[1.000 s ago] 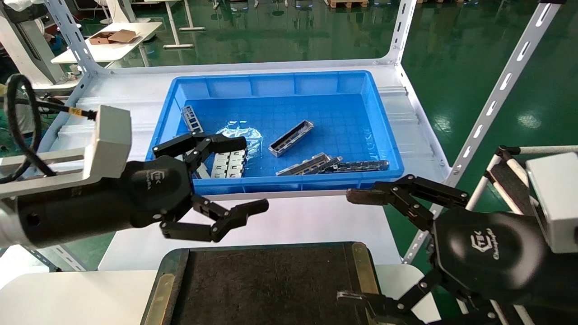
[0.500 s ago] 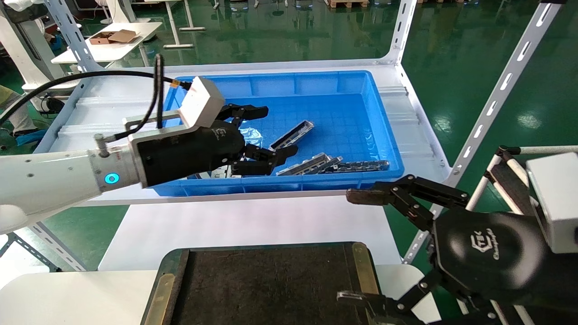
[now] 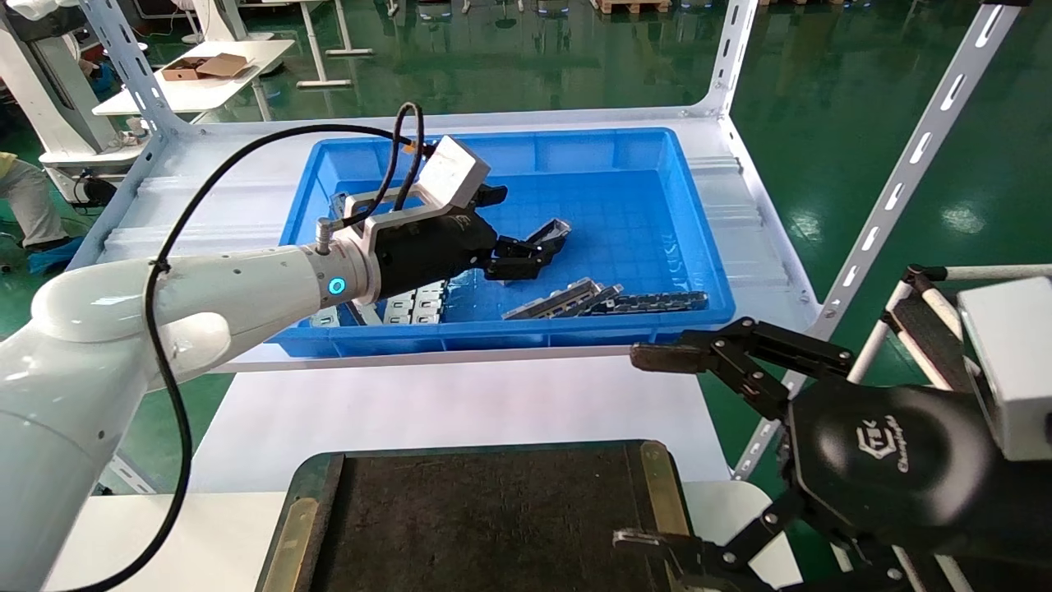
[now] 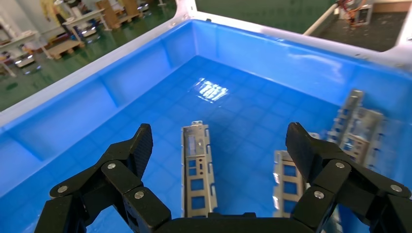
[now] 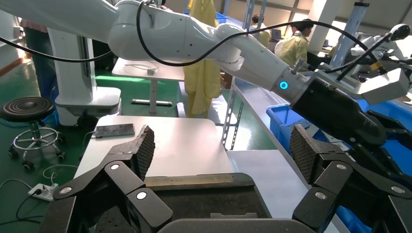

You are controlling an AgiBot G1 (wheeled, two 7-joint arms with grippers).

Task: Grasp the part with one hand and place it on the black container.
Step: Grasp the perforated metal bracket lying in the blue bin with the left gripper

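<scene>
The part, a silver-grey channel with rectangular cut-outs, lies on the floor of the blue bin. My left gripper is open above it and hides its near end. In the left wrist view the part lies lengthwise between the spread fingers, untouched, and the left gripper holds nothing. My right gripper is open and empty over the right edge of the black container. The right wrist view shows the same gripper above the container.
More channels and a dark slotted strip lie by the bin's front wall, and flat pale plates at front left. A second channel lies under one left finger. White shelf uprights stand at the right.
My left arm has swung from in front of the bin forward and right into it, ending over the part with the fingers still open. The right arm has not moved.
</scene>
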